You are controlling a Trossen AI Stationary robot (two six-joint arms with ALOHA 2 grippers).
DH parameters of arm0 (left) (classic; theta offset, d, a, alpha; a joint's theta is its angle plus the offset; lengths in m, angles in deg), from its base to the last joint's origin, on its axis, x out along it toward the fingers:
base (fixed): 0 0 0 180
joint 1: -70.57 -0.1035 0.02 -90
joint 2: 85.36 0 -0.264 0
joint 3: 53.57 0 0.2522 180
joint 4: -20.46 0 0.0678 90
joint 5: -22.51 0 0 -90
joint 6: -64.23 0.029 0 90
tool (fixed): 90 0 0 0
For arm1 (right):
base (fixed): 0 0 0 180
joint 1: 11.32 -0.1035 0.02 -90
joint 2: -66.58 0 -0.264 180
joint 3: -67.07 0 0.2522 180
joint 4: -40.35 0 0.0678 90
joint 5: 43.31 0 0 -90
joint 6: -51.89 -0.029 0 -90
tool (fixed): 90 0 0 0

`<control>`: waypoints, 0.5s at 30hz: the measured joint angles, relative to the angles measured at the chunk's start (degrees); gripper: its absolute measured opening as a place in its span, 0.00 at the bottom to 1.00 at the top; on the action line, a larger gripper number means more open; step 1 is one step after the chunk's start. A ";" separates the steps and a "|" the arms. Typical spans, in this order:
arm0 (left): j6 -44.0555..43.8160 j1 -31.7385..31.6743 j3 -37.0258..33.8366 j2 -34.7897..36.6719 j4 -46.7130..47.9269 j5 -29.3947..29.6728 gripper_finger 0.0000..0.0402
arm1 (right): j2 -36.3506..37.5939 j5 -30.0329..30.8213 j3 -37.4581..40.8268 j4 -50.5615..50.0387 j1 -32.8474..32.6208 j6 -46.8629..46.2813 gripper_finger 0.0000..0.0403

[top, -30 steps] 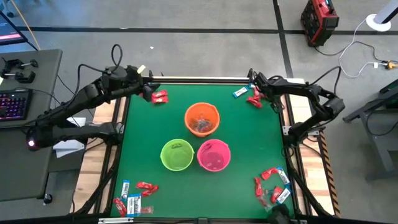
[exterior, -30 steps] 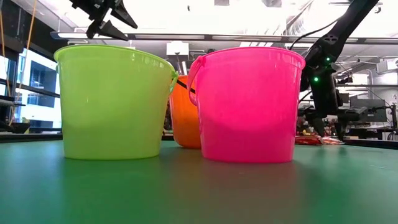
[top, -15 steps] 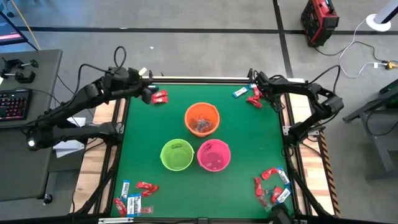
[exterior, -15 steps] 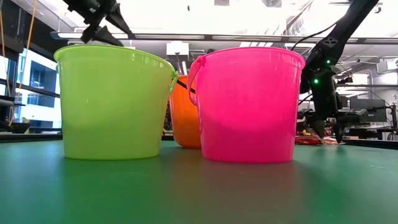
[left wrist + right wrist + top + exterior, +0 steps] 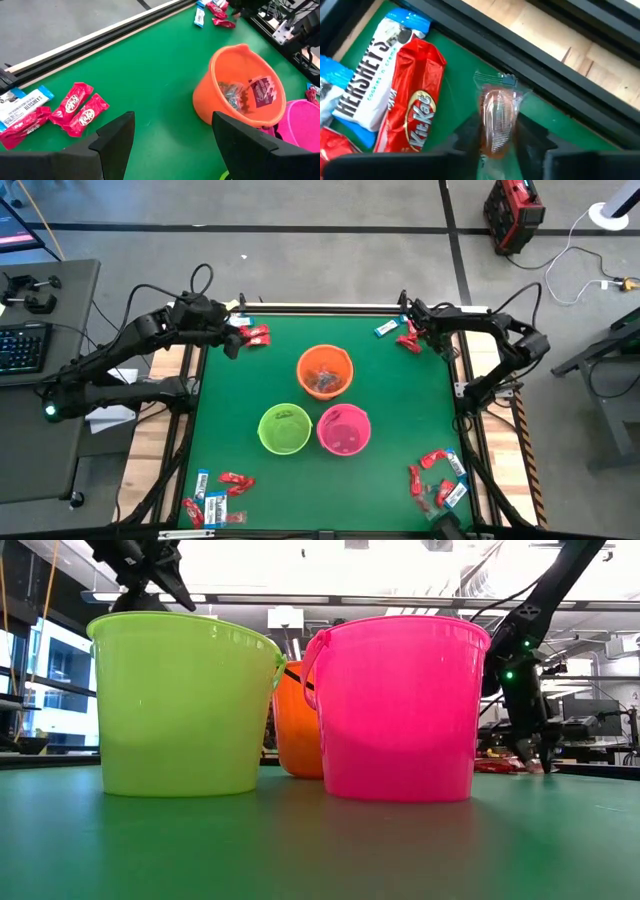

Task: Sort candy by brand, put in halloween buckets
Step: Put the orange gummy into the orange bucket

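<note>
Over on the left, the left gripper point(image 5: 232, 343) hangs above the table's far-left corner with its fingers point(image 5: 116, 134) partly open and nothing between them. Just beside it on the green table point(image 5: 240, 410) lie three red KitKat bars point(image 5: 79, 109) and two blue-and-white Hershey's bars point(image 5: 22, 101) (all close together, partly overlapping).

In the middle stand the three pails: the orange bucket point(image 5: 325, 371) farthest back, with a few wrapped pieces in its bottom, the lime green bucket point(image 5: 284, 428) and the hot pink bucket point(image 5: 344, 429) side by side nearer the front edge, touching or nearly so.

More candy sits in two piles along the front edge, one at the near-left corner point(image 5: 215, 498) and one at the near-right corner point(image 5: 437, 477).

At the far-right corner the right gripper point(image 5: 422, 337) is down at the mat, its fingers point(image 5: 465, 135) closing on either side of a clear-wrapped candy point(image 5: 498, 118); whether they grip it firmly I cannot tell. A red KitKat point(image 5: 417, 95) and a Hershey's cookies-and-creme bar point(image 5: 375, 75) lie just beside that piece.
</note>
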 joint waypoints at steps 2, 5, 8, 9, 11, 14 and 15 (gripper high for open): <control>0.39 0.00 0.00 0.00 -0.03 0.11 0.63 | 0.86 -0.52 -0.04 -0.07 0.36 2.20 0.13; 0.86 0.00 -0.01 0.00 -0.03 0.77 0.63 | 2.50 -1.45 0.00 0.57 0.52 4.29 0.05; 0.86 0.00 0.01 0.00 -0.17 0.80 0.63 | 4.79 -1.28 0.00 0.56 -0.07 7.38 0.02; 0.86 0.00 -0.01 0.00 -0.18 0.80 0.63 | 5.64 -1.13 0.00 0.59 -0.22 8.45 0.02; 0.88 0.00 0.01 -0.02 -0.30 0.82 0.63 | 7.80 -0.87 0.00 0.09 -0.67 9.18 0.02; 0.92 0.00 0.01 -0.02 -1.04 0.86 0.63 | 11.77 -0.02 0.00 -0.98 -1.73 10.49 0.02; 0.91 0.00 0.00 -0.01 -1.06 0.86 0.63 | 13.12 0.12 0.00 -0.97 -2.18 11.84 0.01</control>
